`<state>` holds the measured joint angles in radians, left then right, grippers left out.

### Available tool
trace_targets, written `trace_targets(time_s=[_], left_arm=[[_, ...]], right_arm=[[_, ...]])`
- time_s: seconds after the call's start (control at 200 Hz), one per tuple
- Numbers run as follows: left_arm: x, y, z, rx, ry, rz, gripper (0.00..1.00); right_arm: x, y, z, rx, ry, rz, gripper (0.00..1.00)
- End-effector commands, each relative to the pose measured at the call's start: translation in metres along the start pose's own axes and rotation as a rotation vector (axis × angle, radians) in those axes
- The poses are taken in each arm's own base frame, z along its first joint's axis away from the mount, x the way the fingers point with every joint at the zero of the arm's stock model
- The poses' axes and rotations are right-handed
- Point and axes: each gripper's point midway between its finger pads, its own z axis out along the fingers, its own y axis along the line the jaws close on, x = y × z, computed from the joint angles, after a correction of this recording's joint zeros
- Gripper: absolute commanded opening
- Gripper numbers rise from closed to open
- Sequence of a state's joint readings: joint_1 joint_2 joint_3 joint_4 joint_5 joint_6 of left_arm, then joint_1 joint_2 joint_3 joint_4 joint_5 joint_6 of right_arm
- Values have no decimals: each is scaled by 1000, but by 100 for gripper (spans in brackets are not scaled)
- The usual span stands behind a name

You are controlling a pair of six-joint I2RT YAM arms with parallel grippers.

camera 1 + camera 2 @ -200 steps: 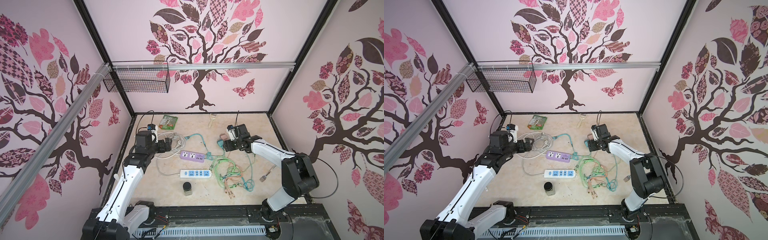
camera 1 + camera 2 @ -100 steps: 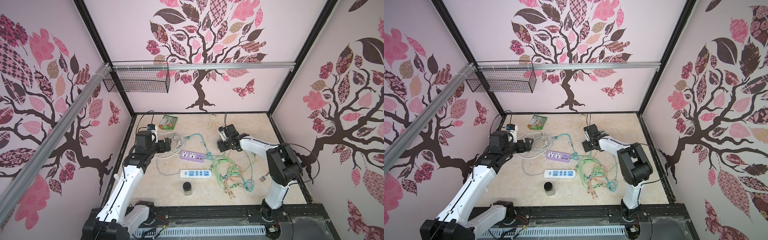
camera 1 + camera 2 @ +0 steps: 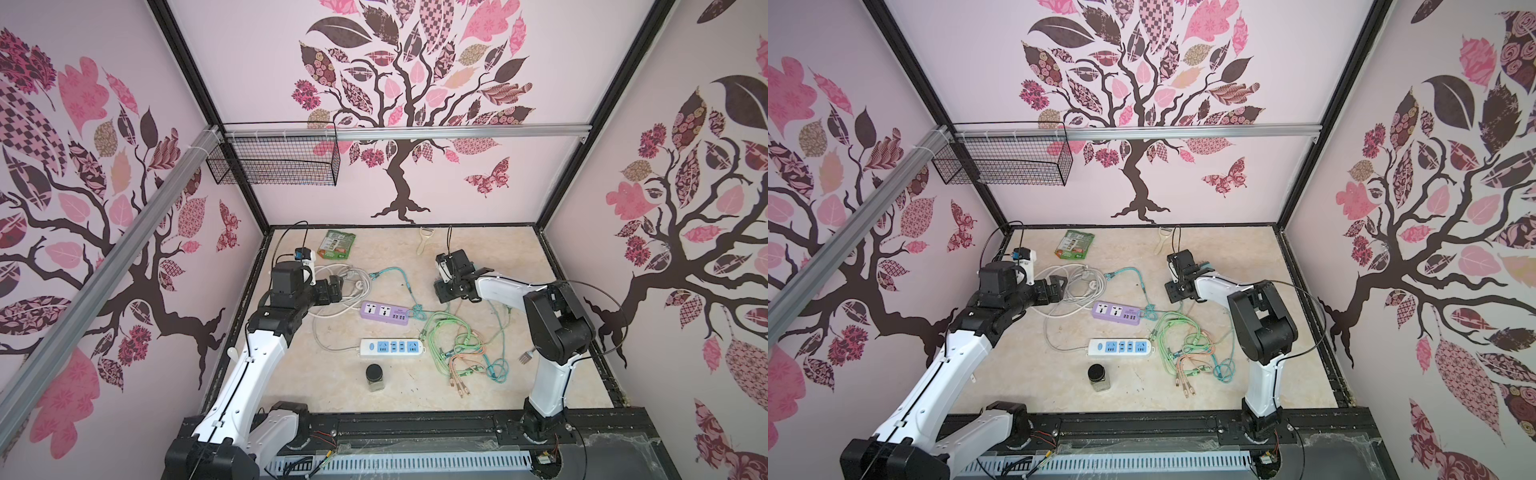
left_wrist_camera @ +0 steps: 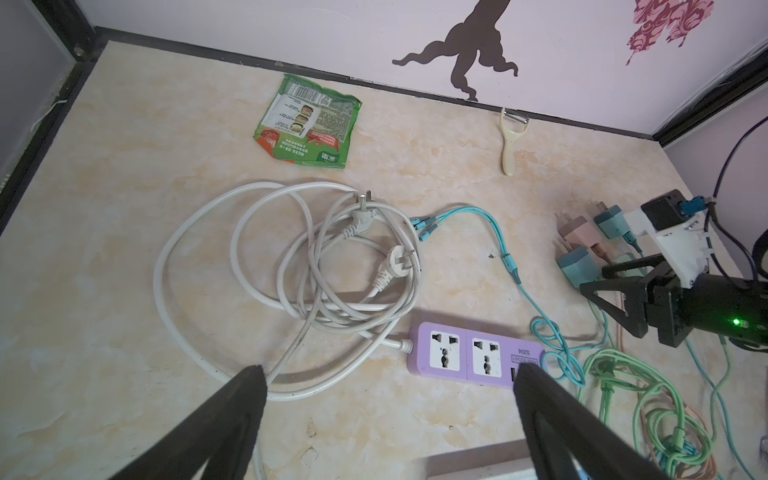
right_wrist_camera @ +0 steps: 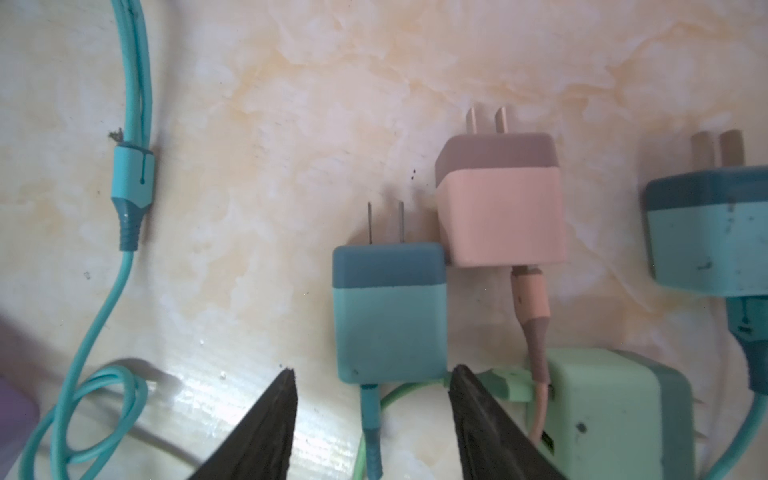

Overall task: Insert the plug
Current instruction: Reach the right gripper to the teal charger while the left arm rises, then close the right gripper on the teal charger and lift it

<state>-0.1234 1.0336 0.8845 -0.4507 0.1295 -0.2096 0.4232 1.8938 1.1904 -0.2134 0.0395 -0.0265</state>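
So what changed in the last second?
The right hand slid left in both top views, its elbow folding inward, and now brackets the cable end of a teal charger, jaws open, nothing gripped. Nothing was taken or released. The left hand stayed open over the white cord; purple power strip unmoved.

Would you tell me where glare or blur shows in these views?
Right wrist view: glare whitens the table beside the teal charger, and the purple power strip at the edge is blurred; left wrist view: the fingers of the left tool look soft; both top views: flat lighting, the jar sharp.
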Motion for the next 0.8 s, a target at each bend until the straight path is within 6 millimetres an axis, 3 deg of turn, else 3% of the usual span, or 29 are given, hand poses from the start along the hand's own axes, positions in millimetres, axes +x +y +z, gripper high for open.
trace_targets(time_s=[0.0,0.795], left_arm=[[-3,-3,1,17,-13,10,97],[-1,-3,2,15,-6,7,97]], right_arm=[[-4,-1,14,20,-1,0,61],[-1,2,33,8,77,22,51]])
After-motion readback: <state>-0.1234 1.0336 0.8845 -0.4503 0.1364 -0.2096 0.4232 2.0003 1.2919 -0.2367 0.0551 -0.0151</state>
